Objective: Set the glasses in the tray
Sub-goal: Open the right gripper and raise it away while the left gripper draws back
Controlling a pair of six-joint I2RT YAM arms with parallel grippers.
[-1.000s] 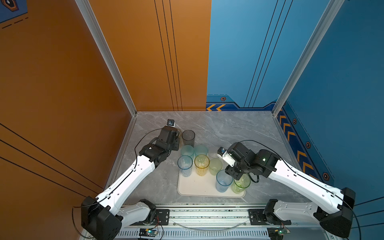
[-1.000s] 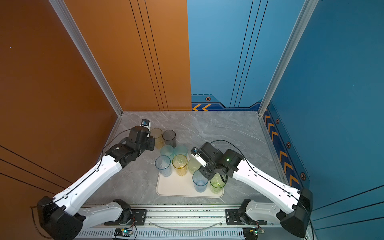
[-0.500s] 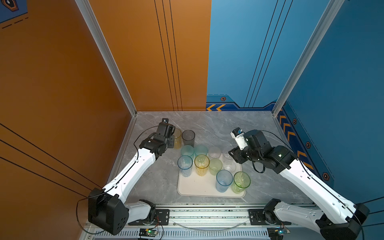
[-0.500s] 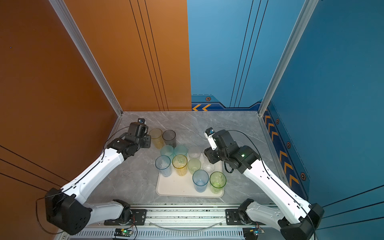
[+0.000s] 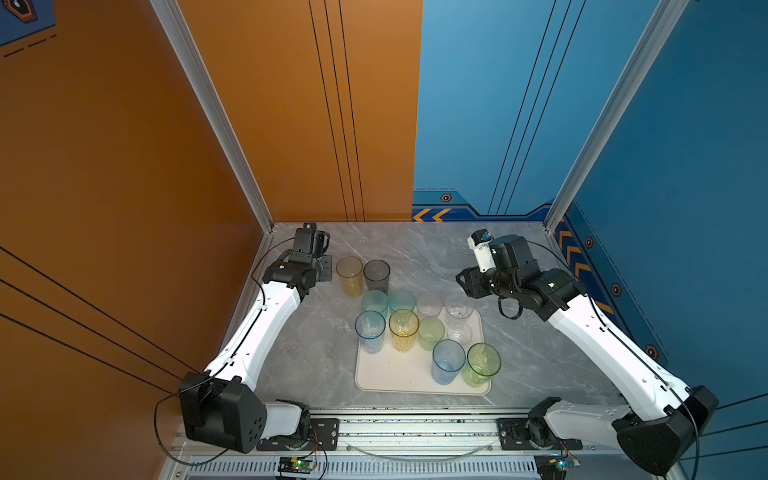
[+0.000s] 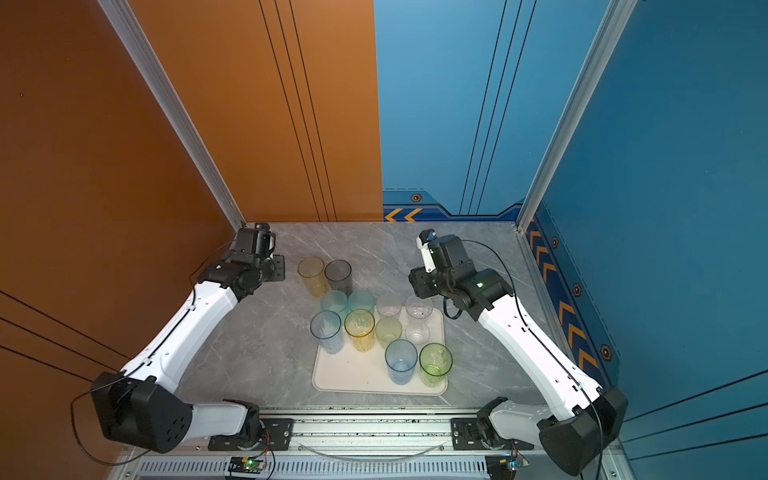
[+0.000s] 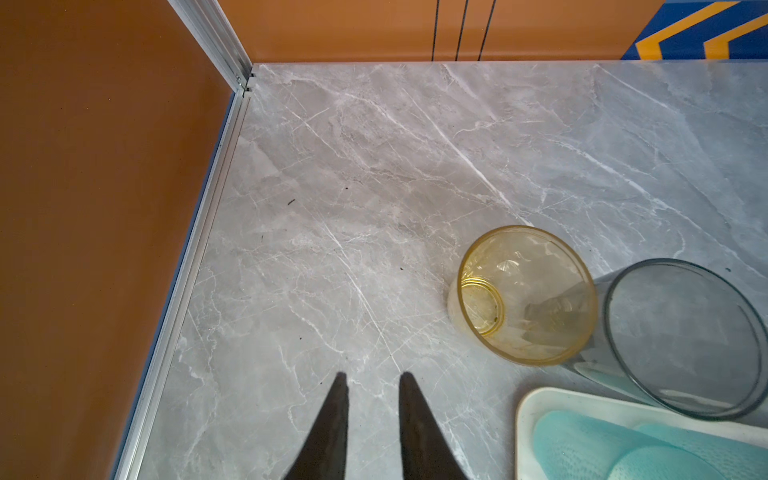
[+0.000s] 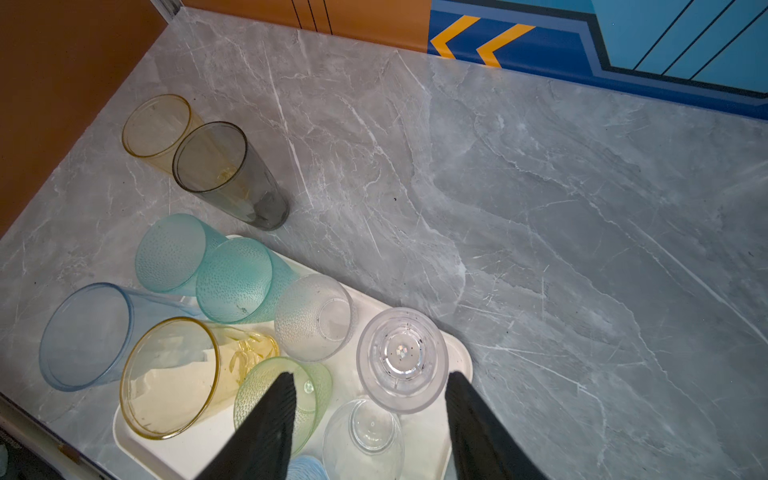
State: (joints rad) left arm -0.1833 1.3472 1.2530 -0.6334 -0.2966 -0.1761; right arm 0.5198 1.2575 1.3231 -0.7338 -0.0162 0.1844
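Observation:
The cream-white tray [image 5: 399, 376] [image 6: 353, 374] holds several upright glasses: blue, yellow, pale green, green, teal and clear ones. A tall yellow glass [image 5: 350, 274] [image 7: 528, 295] and a smoke-grey glass [image 5: 377, 276] [image 8: 224, 166] stand side by side on the table behind the tray's back left corner. My left gripper [image 7: 372, 376] hovers over bare table left of the yellow glass, narrowly open and holding nothing. My right gripper [image 8: 370, 374] [image 5: 467, 282] is partly open and empty above the tray's back right corner, over a clear glass [image 8: 401, 357].
The orange wall and its aluminium rail [image 7: 195, 266] run close on the left of my left gripper. Bare marble table [image 8: 582, 249] stretches behind and right of the tray. The blue wall [image 5: 623, 291] is close behind the right arm.
My right gripper pulled away from the front of the tray to its back right corner and opened wider. My left gripper drew back left, away from the yellow glass.

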